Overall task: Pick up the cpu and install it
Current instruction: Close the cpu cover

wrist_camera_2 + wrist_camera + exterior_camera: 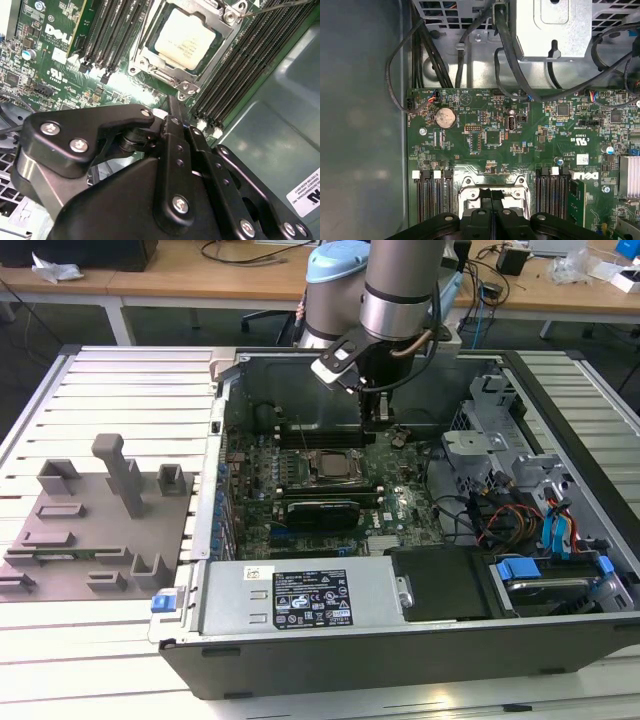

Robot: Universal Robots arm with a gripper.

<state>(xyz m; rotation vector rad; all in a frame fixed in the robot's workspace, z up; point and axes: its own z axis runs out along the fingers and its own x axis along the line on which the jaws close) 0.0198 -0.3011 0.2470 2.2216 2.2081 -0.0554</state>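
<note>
Closest to the lens, the claw (172, 107) shows its fingers pressed together with nothing between them, hanging over the motherboard (520, 145) near the socket (167, 80) edge. I find the cpu (185, 37) lying flat within that socket frame, pale top up, apart from the claw, with memory slots (240, 65) flanking it on both sides. Outward, in the exterior view, I see the arm reaching down into the open case (400, 650), and a grey jig (90, 540) lying on the slatted table (100, 660) toward the exterior view's left.
</note>
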